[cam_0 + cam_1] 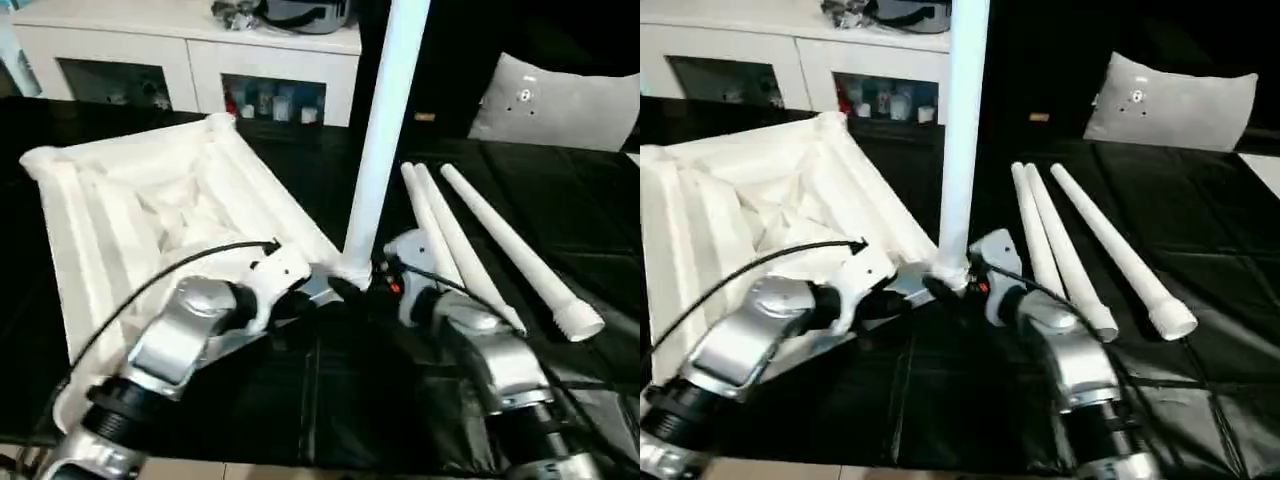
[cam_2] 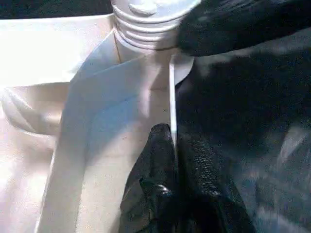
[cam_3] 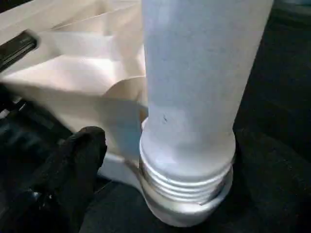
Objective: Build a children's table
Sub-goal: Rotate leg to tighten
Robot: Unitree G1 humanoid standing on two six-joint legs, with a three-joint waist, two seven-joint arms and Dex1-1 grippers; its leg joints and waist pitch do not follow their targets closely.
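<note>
The children's table top lies upside down on the black surface, ribbed underside up. One white leg stands upright in its near right corner socket, with threads showing above the socket. My left gripper is shut on the top's thin rim just beside that socket. The right gripper sits at the leg's base, open. Its one visible finger stands apart from the tube. Three more legs lie side by side on the right.
A white-grey cushion rests at the back right. A white cabinet with glass doors runs along the back left. A black cable loops over my left forearm. The black surface's front edge runs close below my forearms.
</note>
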